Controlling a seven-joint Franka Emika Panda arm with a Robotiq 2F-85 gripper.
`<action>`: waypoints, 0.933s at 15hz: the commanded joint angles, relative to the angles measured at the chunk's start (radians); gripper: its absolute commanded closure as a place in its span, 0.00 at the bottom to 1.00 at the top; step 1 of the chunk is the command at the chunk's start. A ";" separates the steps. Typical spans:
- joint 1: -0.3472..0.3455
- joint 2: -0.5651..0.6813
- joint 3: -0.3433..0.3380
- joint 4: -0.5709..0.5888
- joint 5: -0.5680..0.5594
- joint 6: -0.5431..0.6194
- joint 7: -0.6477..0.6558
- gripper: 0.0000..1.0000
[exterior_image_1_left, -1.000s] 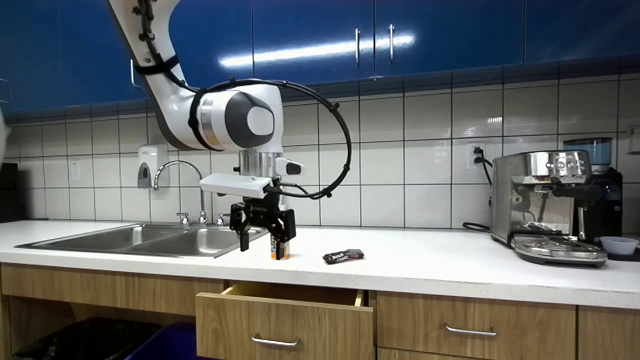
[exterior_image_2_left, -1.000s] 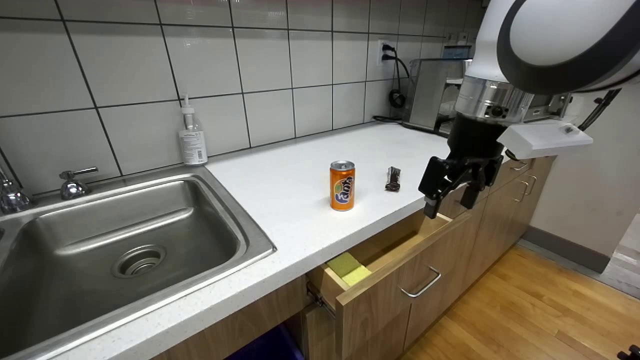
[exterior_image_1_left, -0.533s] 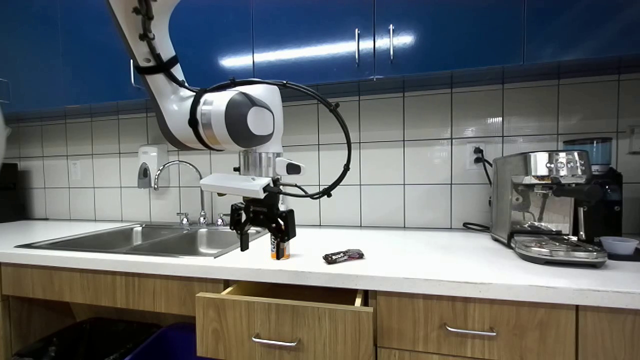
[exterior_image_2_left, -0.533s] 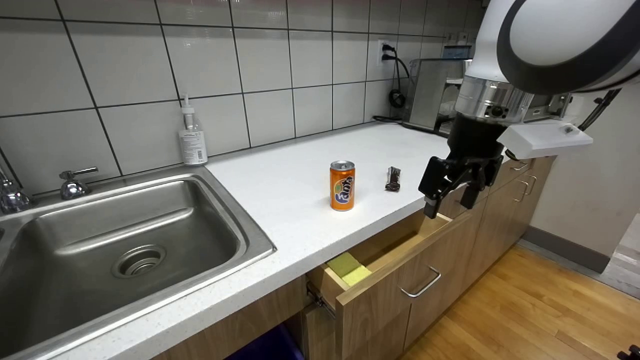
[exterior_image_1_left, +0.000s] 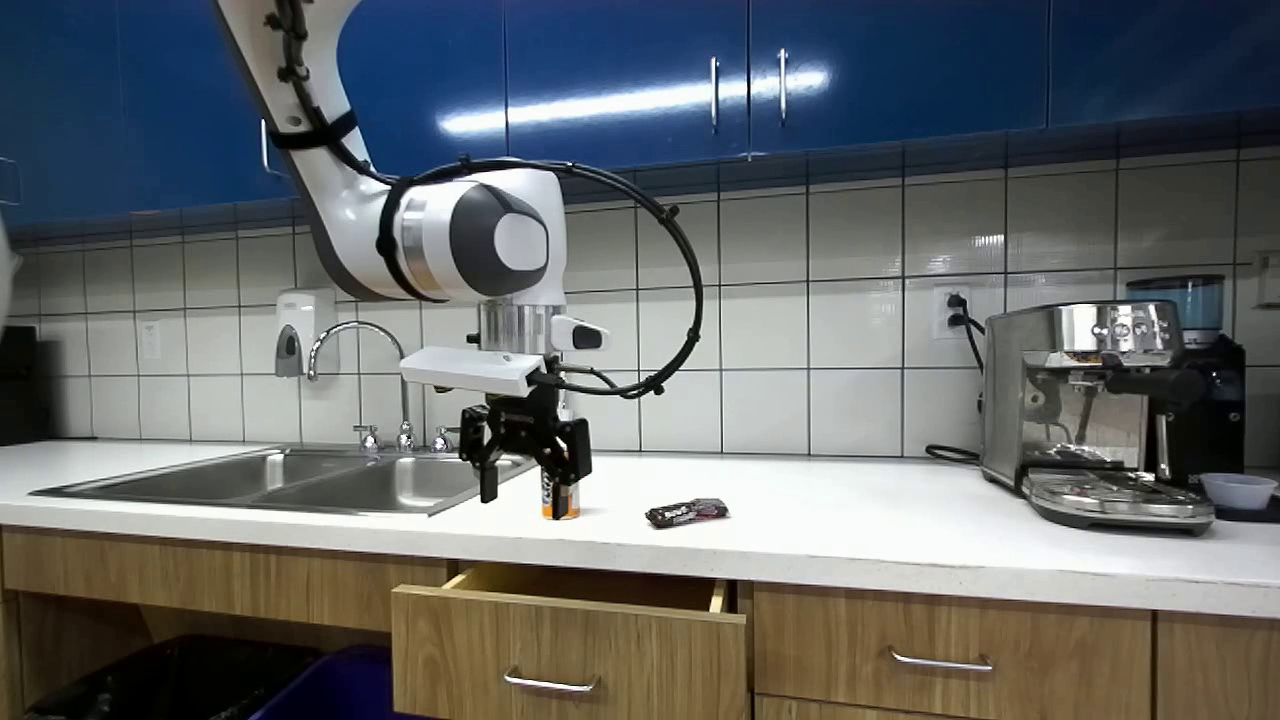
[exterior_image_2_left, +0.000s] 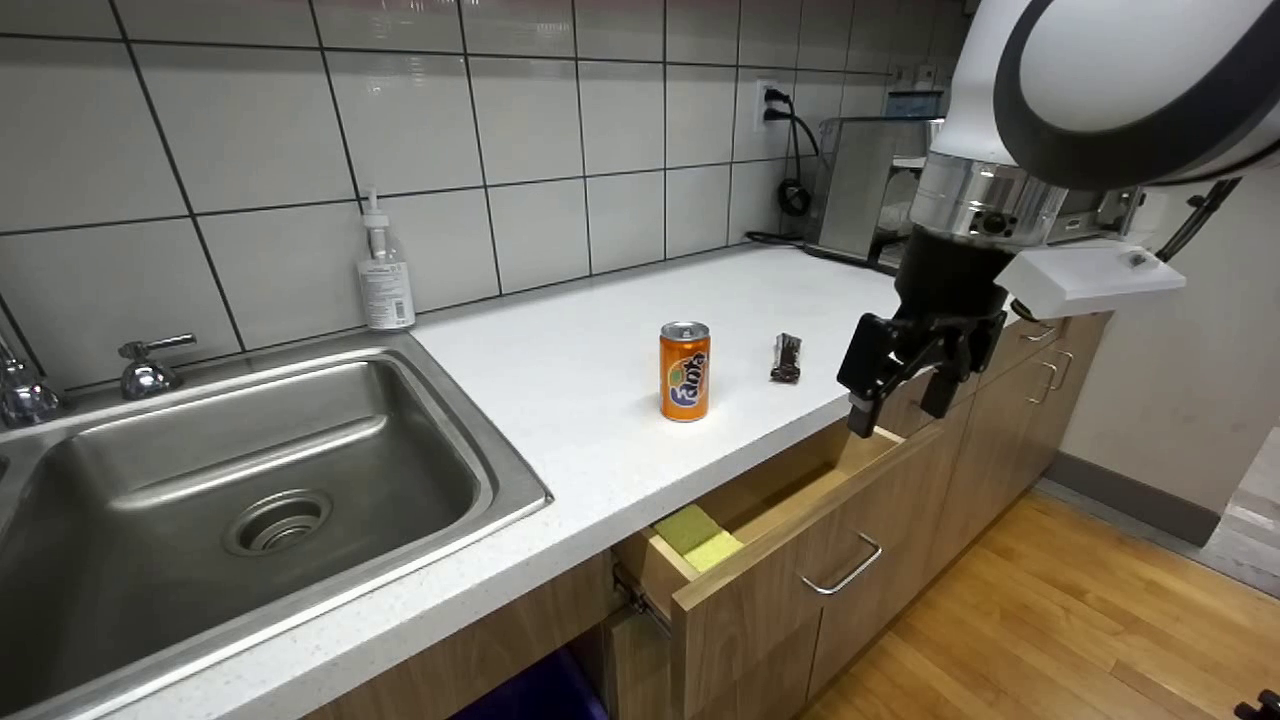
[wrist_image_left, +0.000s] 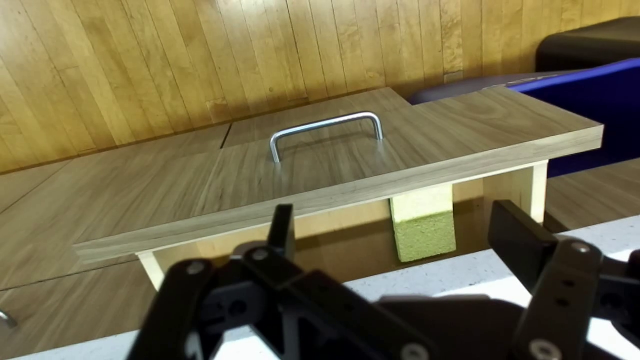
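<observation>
The hand (exterior_image_2_left: 900, 408) is poised above the drawer (exterior_image_1_left: 640, 655), its fingers spread apart and nothing gripped between them. Because the drawer is pulled out from under the white surface (exterior_image_2_left: 580, 400), its interior is exposed beneath the hand; there the yellow-green sponge (wrist_image_left: 425, 235) is contained by the drawer's walls. Behind the hand, the Fanta can (exterior_image_2_left: 684, 385) is stood upright on its flat base, and the dark-wrapped snack bar (exterior_image_2_left: 786, 358) is laid toward the espresso machine (exterior_image_1_left: 1090, 425).
</observation>
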 joint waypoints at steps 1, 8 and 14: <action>-0.029 0.023 0.012 0.035 -0.042 -0.003 -0.039 0.00; -0.046 0.145 0.013 0.108 -0.069 0.085 -0.140 0.00; -0.050 0.260 0.041 0.166 -0.068 0.174 -0.187 0.00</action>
